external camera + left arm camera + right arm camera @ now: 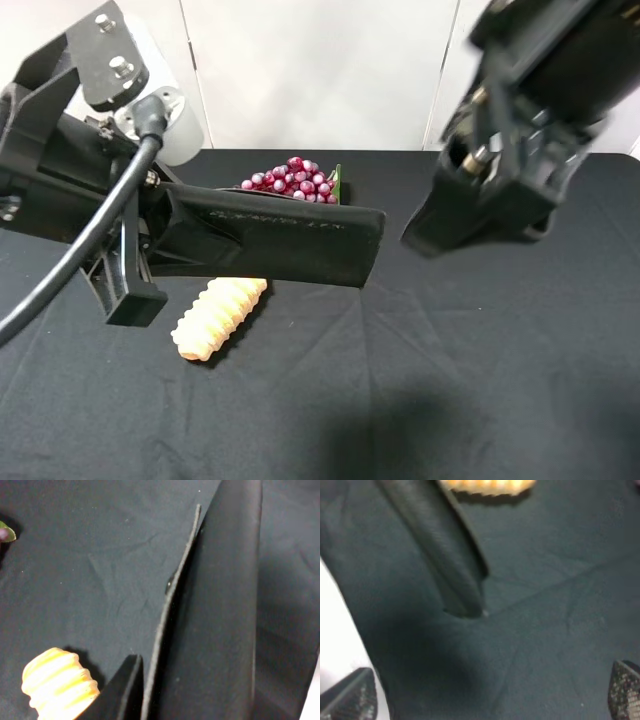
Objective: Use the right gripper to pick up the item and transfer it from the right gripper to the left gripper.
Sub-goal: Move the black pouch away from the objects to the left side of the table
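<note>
White panelled wall (320,70) behind; counter (470,390) draped in creased black cloth. Left gripper (165,245): fingers clamped on one end of the item (290,245), held level above the cloth. Right gripper (445,215): fingers wide apart, near the free end, not touching. Beneath, ridged yellow bread piece (220,315); behind, red grape bunch (295,180).

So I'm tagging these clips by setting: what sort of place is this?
Probably a robot test bench in a lab, not a home: a plain black cloth as work surface, toy-like grapes and bread laid out as props, and bare white panels behind.
</note>
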Controlling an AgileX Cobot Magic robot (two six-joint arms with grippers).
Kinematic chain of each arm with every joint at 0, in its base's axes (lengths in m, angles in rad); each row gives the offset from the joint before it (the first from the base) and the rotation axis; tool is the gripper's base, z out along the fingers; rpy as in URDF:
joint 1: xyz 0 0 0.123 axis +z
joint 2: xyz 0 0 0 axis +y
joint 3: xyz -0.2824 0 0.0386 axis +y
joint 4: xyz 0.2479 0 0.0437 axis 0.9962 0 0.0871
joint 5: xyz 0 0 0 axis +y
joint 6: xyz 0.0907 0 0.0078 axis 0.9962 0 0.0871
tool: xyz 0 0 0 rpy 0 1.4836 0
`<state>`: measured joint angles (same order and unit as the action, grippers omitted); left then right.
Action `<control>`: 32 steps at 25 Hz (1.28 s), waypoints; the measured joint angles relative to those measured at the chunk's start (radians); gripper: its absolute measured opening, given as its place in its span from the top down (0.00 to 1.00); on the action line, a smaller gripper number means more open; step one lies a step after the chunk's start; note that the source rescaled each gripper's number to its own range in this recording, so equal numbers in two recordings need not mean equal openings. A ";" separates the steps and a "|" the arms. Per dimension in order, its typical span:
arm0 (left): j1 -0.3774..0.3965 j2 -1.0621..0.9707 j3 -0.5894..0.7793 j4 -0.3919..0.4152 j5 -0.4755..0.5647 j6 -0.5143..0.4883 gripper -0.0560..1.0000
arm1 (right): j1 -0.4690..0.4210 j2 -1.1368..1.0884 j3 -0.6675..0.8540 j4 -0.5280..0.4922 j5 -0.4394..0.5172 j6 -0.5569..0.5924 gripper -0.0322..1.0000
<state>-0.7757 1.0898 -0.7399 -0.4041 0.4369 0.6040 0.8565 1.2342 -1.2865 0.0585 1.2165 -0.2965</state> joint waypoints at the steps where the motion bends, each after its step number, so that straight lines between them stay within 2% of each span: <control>1: 0.000 0.000 0.000 0.000 0.000 0.000 0.94 | 0.000 -0.026 0.004 -0.011 0.000 0.038 0.00; 5: 0.000 0.000 0.000 0.000 0.000 0.000 0.94 | 0.000 -0.158 0.080 -0.044 -0.001 0.140 0.00; 15: 0.000 0.000 0.000 0.000 0.000 0.000 0.94 | 0.000 -0.573 0.486 -0.072 0.000 0.261 0.00; 21: 0.000 0.000 0.000 0.000 0.000 0.000 0.94 | 0.000 -0.806 0.711 -0.072 -0.081 0.312 0.00; 26: 0.000 0.000 0.000 0.000 0.000 0.000 0.94 | 0.000 -0.924 0.752 -0.073 -0.132 0.314 0.00; 32: 0.000 0.000 0.000 0.000 0.000 0.000 0.94 | 0.000 -0.948 0.789 -0.072 -0.182 0.315 0.00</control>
<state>-0.7757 1.0898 -0.7399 -0.4041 0.4369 0.6040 0.8565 0.2862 -0.4977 -0.0138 1.0349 0.0186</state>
